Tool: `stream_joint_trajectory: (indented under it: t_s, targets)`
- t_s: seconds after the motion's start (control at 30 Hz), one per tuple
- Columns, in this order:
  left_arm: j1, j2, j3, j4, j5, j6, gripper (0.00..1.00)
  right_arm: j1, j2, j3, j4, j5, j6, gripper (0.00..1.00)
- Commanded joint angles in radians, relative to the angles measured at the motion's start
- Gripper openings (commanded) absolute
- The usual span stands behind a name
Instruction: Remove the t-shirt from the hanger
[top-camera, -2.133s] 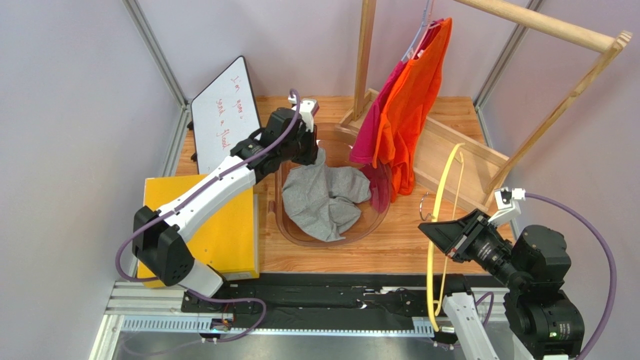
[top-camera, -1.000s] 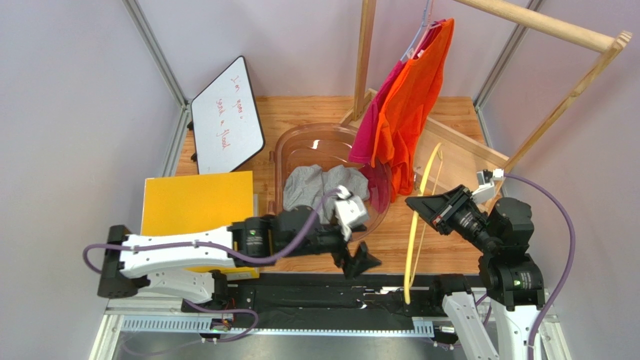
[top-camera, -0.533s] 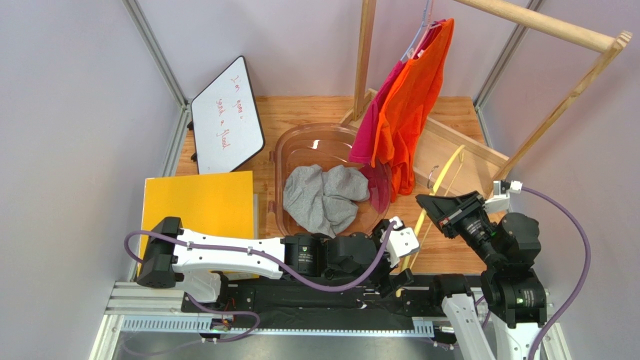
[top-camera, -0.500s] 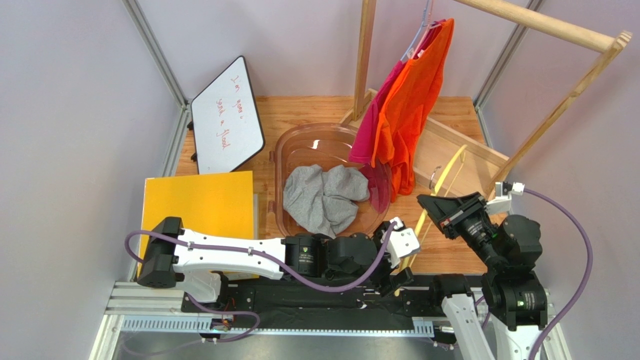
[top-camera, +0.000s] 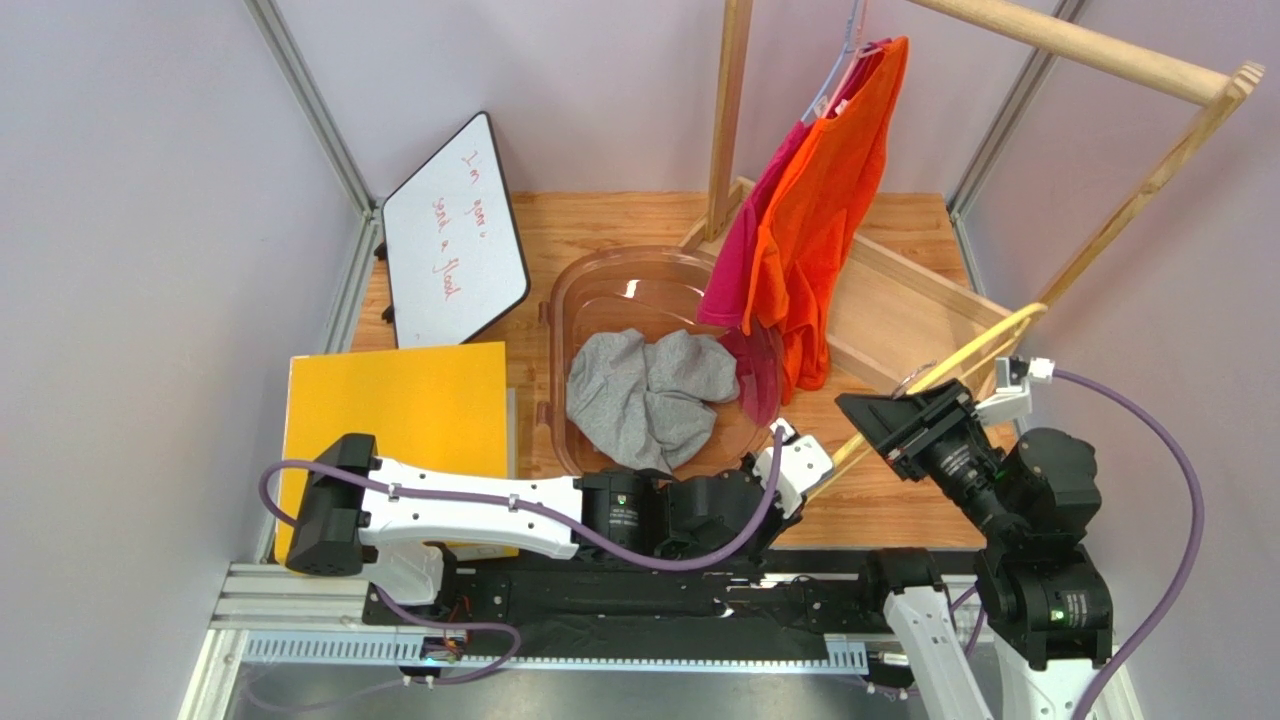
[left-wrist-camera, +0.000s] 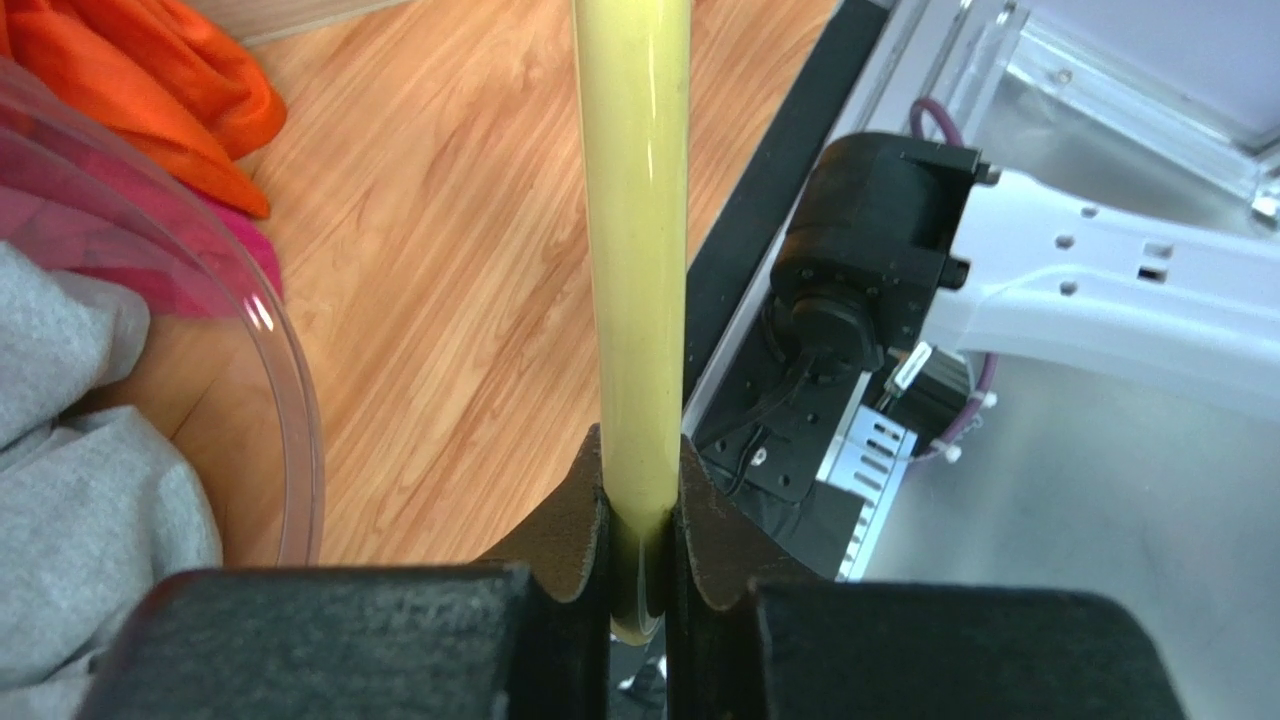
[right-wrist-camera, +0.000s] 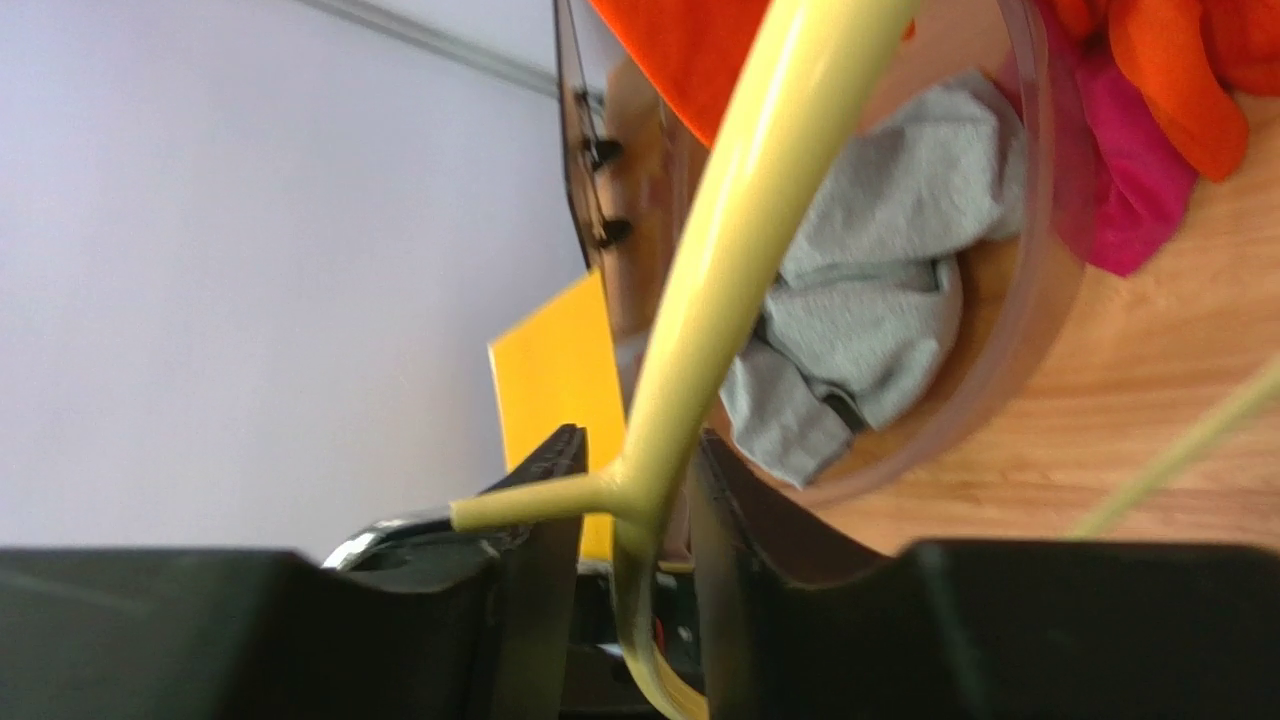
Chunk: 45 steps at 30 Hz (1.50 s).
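T-shirt (top-camera: 649, 393), the grey one, is lying crumpled in the clear tub (top-camera: 601, 278), well apart from the yellow hanger (top-camera: 962, 363), which is being held bare in the air between the two arms; so the removal itself is looking finished. The left gripper (left-wrist-camera: 639, 510) is pinching one bar of the hanger tight; the right gripper (right-wrist-camera: 639, 480) is straddling its neck by the hook, though whether it is clamping or loose I cannot tell; only putting the hanger away is seeming to remain.
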Motion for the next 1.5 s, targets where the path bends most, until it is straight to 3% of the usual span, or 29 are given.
stream_joint_trajectory:
  t_s: [0.0, 0.13, 0.3, 0.5, 0.73, 1.07, 1.47]
  targets:
    - [0.011, -0.035, 0.096, -0.055, -0.026, -0.025, 0.00, 0.005, 0.023, 0.006, -0.094, -0.149, -0.199, 0.42]
    - [0.020, -0.010, 0.162, -0.135, -0.013, -0.085, 0.00, 0.005, 0.010, 0.012, -0.138, -0.184, -0.274, 0.60]
    - [0.051, 0.011, 0.208, -0.166, 0.068, -0.165, 0.00, 0.006, -0.026, 0.027, -0.169, -0.169, -0.291, 0.65]
    - [0.057, 0.060, 0.301, -0.236, 0.073, -0.217, 0.00, 0.005, -0.075, 0.018, -0.137, -0.184, -0.268, 0.59]
    - [0.068, 0.067, 0.321, -0.233, 0.076, -0.253, 0.00, 0.005, -0.086, -0.010, -0.134, -0.216, -0.271, 0.40]
    - [0.071, 0.096, 0.338, -0.222, 0.085, -0.269, 0.00, 0.005, -0.081, -0.053, -0.077, -0.271, -0.254, 0.36]
    - [0.069, 0.129, 0.381, -0.202, 0.131, -0.259, 0.00, 0.005, -0.104, -0.114, -0.042, -0.290, -0.206, 0.21]
